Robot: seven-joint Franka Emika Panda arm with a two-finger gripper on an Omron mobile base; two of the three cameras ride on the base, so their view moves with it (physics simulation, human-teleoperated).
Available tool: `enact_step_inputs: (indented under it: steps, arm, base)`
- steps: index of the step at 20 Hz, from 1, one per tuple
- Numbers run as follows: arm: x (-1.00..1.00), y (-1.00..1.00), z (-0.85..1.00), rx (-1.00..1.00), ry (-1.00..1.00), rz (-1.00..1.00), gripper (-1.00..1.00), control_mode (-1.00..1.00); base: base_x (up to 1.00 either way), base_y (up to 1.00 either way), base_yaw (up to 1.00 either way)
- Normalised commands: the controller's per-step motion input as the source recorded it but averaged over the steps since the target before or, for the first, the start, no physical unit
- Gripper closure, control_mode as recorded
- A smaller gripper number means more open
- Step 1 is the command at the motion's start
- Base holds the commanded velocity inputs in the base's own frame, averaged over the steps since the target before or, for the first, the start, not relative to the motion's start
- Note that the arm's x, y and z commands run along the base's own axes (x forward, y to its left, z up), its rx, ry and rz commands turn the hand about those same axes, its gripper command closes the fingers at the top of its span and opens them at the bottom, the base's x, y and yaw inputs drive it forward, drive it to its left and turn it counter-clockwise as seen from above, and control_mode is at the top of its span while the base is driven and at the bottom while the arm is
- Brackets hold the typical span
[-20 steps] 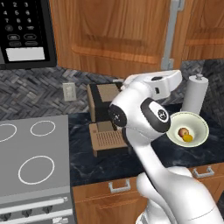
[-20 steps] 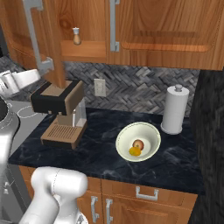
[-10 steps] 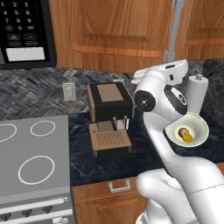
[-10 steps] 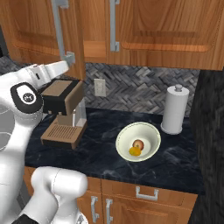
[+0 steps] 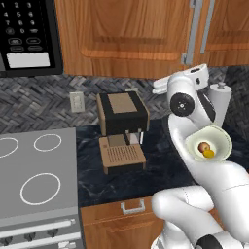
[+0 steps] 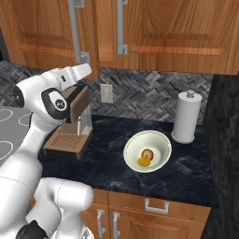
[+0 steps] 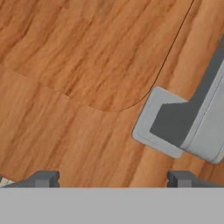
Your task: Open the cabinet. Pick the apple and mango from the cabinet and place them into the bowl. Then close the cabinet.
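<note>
The cabinet (image 5: 131, 34) (image 6: 42, 32) (image 7: 78, 65) hangs above the counter with the right wooden door shut and the left one still slightly open. My gripper (image 6: 86, 69) (image 5: 197, 70) (image 7: 111, 179) sits open right against the left door, just beside the lower foot of its grey bar handle (image 7: 175, 127) (image 6: 77, 32) (image 5: 193, 34). Nothing is between the fingertips (image 7: 41, 178). The cream bowl (image 6: 158, 140) (image 5: 221, 138) rests on the dark counter, and in it lie the reddish apple (image 6: 148, 154) (image 5: 203, 146) and the yellow mango (image 6: 143, 161) (image 5: 209, 153), touching each other.
A brown coffee machine (image 5: 121, 116) (image 6: 70, 126) stands on the counter under the cabinet, next to my arm. A paper towel roll (image 6: 186, 116) (image 5: 221, 99) is behind the bowl. A stove (image 5: 34, 170) and microwave (image 5: 29, 34) are at the left.
The cabinet's left door, swung open a second ago, is now nearly shut. My hand followed it in against the door's face; the jaws stayed open.
</note>
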Motion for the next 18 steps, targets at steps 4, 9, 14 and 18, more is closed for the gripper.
enact_step_inputs:
  steps: [4,9,14,18]
  arm:
    - [0.61,-0.12,-0.32,0.0,0.09,0.15,-1.0,-1.0]
    - [0.77,-0.1,-0.06,0.0,0.1,0.13,-1.0,-1.0]
    - [0.85,-0.05,0.0,0.0,0.12,0.13,-1.0,-1.0]
    - [0.7,-0.02,0.0,0.0,0.16,0.13,-1.0,-1.0]
  base:
    - [0.0,0.0,0.0]
    - [0.0,0.0,0.0]
    - [0.0,0.0,0.0]
    - [0.0,0.0,0.0]
